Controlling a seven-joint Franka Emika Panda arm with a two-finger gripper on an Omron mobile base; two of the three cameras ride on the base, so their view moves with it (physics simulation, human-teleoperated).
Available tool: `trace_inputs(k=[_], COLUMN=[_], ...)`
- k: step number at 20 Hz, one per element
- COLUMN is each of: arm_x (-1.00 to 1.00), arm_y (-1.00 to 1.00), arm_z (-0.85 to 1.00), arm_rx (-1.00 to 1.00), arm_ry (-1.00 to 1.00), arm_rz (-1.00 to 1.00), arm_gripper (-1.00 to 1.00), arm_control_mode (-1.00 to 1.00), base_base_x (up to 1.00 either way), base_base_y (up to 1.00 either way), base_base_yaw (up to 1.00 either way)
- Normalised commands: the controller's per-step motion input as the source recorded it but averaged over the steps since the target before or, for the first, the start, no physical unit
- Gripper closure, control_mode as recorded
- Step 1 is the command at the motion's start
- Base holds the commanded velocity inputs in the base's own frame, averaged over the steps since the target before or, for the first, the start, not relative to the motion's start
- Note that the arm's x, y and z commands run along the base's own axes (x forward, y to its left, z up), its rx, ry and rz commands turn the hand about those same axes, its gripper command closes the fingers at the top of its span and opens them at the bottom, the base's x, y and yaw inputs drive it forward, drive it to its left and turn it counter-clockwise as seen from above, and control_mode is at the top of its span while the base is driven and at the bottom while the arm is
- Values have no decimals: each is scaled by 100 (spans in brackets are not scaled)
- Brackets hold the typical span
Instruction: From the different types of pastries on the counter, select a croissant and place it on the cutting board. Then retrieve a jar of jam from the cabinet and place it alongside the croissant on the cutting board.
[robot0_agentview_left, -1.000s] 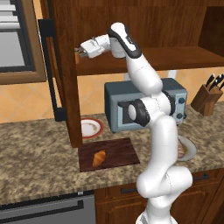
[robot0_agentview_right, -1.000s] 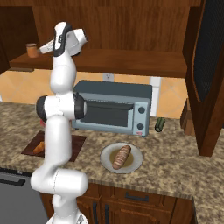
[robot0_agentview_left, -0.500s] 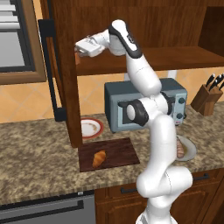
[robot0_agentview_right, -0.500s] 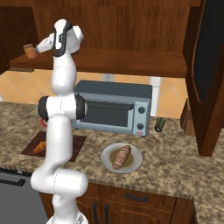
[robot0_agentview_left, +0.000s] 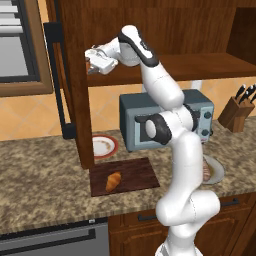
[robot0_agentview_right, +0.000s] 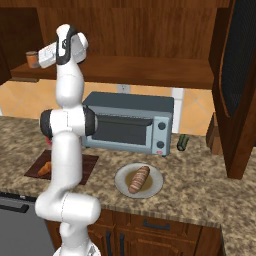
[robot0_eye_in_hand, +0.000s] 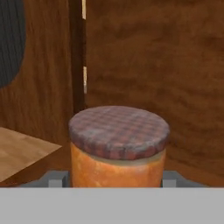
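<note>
Cabinet (robot0_agentview_left: 165, 30) space up on the wall is where the arm reaches, since the jar of jam (robot0_eye_in_hand: 118, 146) stands on its shelf. Down on the bench (robot0_agentview_left: 35, 185), the cutting board (robot0_agentview_left: 135, 172) already carries the croissant (robot0_agentview_left: 113, 181), with bare wood beside it for the jar. Either side of the jar sits the hand (robot0_eye_in_hand: 116, 178), fingertips against its walls, apparently gripping it, though it isn't yet lifted.

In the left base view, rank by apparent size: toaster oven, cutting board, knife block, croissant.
1. toaster oven, partly hidden by the arm
2. cutting board
3. knife block, cut off at the frame edge
4. croissant
</note>
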Motion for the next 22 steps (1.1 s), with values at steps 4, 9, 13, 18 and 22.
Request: trace_inputs(k=[4, 9, 13, 18, 22], arm_x=[0, -3, -61, -100, -100], arm_y=[-33, -81, -34, -48, -35], arm_z=[13, 48, -39, 44, 53], arm_rx=[2, 19, 13, 22, 11], arm_ry=[-4, 11, 14, 0, -4], arm_rz=[-23, -41, -32, -23, -20], arm_gripper=[100, 100, 100, 100, 100], arm_control_mode=[-100, -100, -100, -100, -100], base_base_x=[0, 0, 0, 0, 0], base_base_y=[0, 0, 0, 0, 0], base_base_yaw=[0, 0, 0, 0, 0])
